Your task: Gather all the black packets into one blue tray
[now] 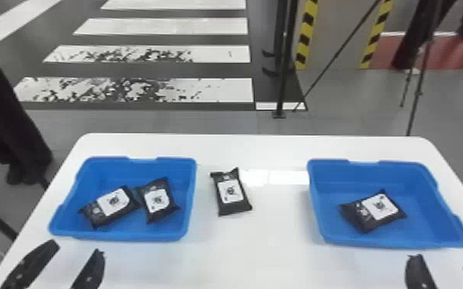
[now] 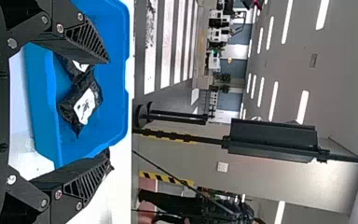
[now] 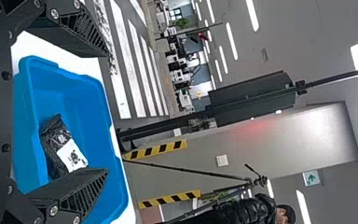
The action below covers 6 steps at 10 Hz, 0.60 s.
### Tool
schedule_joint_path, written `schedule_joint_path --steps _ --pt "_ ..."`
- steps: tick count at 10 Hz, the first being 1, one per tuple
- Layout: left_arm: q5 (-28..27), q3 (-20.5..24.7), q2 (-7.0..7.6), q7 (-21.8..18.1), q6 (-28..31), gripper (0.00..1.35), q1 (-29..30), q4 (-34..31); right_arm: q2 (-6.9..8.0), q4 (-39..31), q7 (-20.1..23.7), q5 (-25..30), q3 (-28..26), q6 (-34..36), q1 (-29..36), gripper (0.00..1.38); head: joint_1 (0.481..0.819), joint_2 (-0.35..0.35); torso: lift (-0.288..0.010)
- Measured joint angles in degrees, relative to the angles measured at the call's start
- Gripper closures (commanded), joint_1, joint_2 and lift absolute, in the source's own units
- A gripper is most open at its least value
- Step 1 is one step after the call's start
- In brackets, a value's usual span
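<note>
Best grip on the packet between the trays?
I'd pinch the black packet across its middle from above, one finger down each long side. It lies flat, a narrow end roughly toward the robot, and a gap separates it from the left tray.

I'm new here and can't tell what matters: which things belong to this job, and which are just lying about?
For the job:
- two black packets in the left blue tray
- one packet in the right blue tray
- one packet between the trays

Just around:
- black pole
- yellow-and-black tape
- white floor stripes
</note>
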Motion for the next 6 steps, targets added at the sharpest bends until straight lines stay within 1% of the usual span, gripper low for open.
schedule_joint_path --steps 4,6 --pt "0.1 0.2 -0.03 0.0 0.1 0.30 0.1 0.0 0.05 0.2 0.0 -0.1 0.3 0.0 -0.1 0.15 0.695 0.040 -0.110" --pt "0.1 -0.2 0.25 0.0 0.1 0.30 -0.1 0.0 0.05 0.4 0.0 -0.1 0.3 0.0 -0.2 0.15 0.695 0.033 -0.110"
